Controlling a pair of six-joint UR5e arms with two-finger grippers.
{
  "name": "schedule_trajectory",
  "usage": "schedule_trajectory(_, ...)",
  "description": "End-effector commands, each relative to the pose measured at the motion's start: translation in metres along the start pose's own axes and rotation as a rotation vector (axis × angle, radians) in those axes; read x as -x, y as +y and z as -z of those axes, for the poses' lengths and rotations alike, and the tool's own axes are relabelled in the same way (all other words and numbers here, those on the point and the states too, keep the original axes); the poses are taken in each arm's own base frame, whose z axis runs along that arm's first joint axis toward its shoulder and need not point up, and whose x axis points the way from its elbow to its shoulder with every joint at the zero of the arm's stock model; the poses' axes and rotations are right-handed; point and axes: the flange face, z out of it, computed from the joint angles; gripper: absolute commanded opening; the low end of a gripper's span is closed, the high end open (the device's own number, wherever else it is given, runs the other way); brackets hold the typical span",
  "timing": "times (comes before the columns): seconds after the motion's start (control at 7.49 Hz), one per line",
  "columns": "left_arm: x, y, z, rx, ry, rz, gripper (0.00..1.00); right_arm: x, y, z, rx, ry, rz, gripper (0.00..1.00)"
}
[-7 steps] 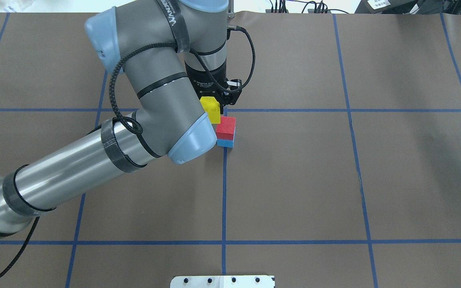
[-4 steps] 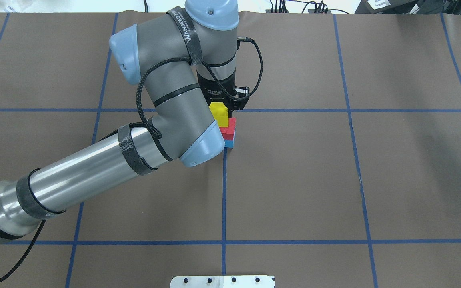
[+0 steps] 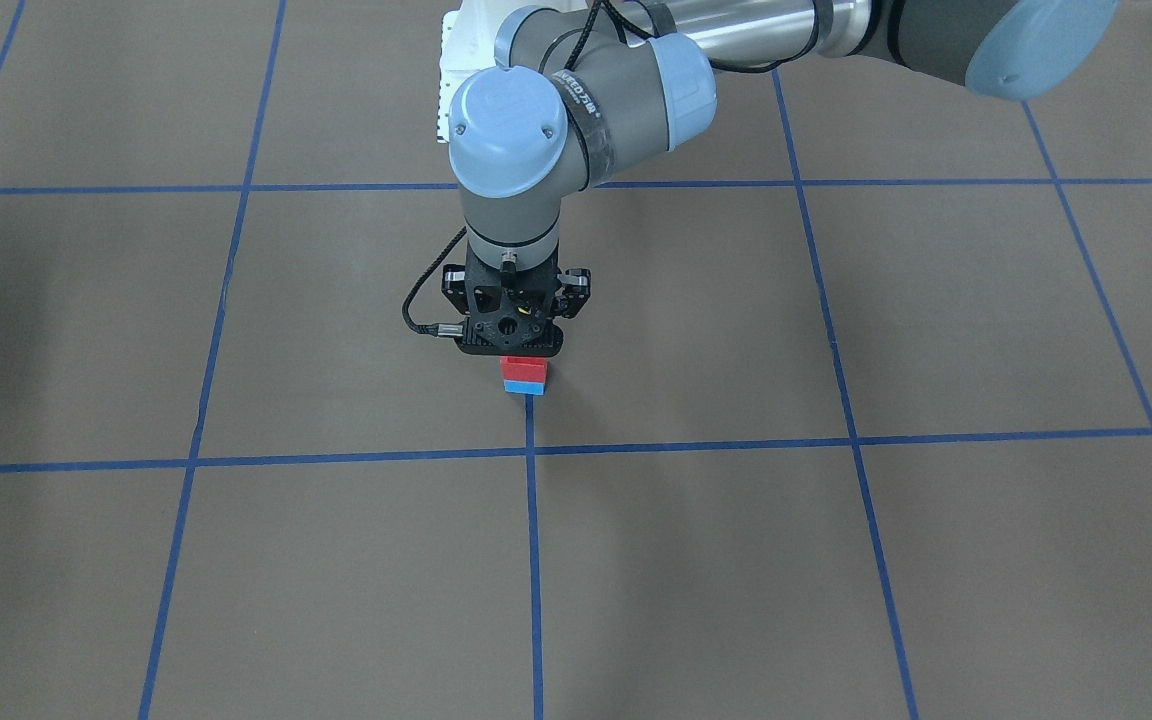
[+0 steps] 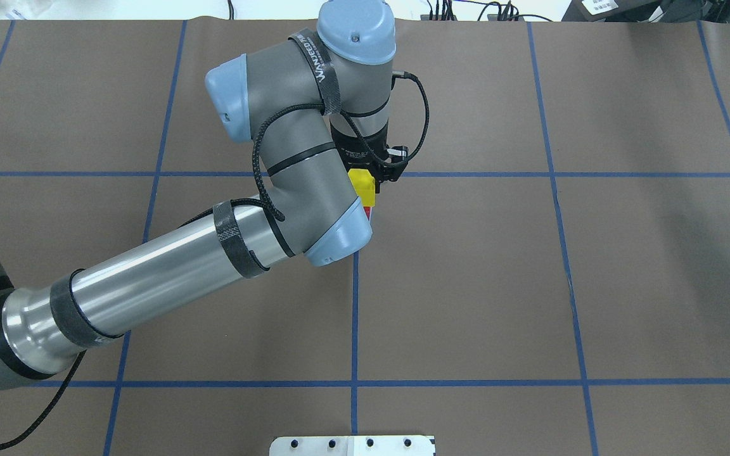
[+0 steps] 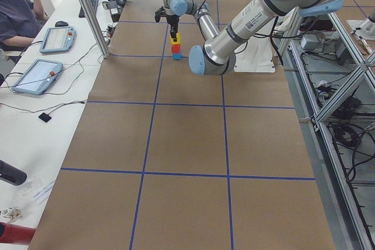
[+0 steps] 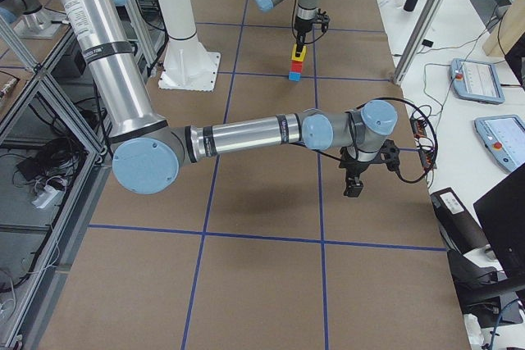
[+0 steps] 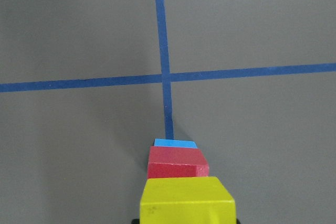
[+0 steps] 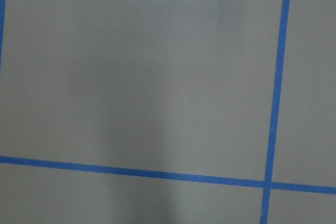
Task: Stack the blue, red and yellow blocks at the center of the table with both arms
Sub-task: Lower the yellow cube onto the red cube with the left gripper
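Over the table (image 4: 593,285), left tool (image 3: 517,346) pinches yellow block (image 7: 187,200); above red block (image 7: 177,162).

Probably a robotics lab: an operator (image 5: 16,11) is sitting by teach pendants (image 5: 36,76) beside the tape-gridded bench (image 5: 187,139), cables (image 5: 345,136) trailing alongside.

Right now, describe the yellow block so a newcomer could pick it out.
On the brown table, find the left arm's pincer, pointing straight down near the central blue tape crossing. It grips the yellow block, directly above a red block on a blue block: the only yellow one, and the topmost.
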Motion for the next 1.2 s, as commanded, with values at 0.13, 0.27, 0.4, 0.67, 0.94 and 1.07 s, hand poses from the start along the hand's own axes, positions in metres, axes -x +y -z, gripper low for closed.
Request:
schedule_trajectory(0.13, 0.0027, -0.0015, -0.0047, 0.004, -0.007, 0.002, 0.00, 0.0003, -0.0004, 0.0002, 0.001, -0.001, 0.001, 0.99)
schedule_trajectory(0.27, 0.0023, -0.0010, -0.0060, 0.006, -0.008, 0.002, 0.00, 0.0003, -0.0004, 0.0002, 0.001, -0.001, 0.001, 0.99)
schedule_trajectory(0.4, 0.0031, -0.0011, -0.0069, 0.006, -0.009, 0.002, 0.00, 0.0003, -0.0004, 0.0002, 0.001, -0.001, 0.001, 0.99)
schedule_trajectory(0.67, 0.0024, -0.0035, -0.0103, 0.005, -0.003, -0.002, 0.00, 0.0010, -0.0005, 0.0008, -0.002, -0.001, 0.005, 0.99)
schedule_trajectory(0.94, 0.0037, -0.0041, -0.0125, 0.007, -0.007, 0.000, 0.00, 0.0010, -0.0005, 0.0008, -0.002, -0.001, 0.005, 0.99)
schedule_trajectory(1.07, 0.0036, -0.0048, -0.0136, 0.008, -0.009, 0.001, 0.00, 0.0005, -0.0005, 0.0003, 0.000, -0.001, 0.004, 0.99)
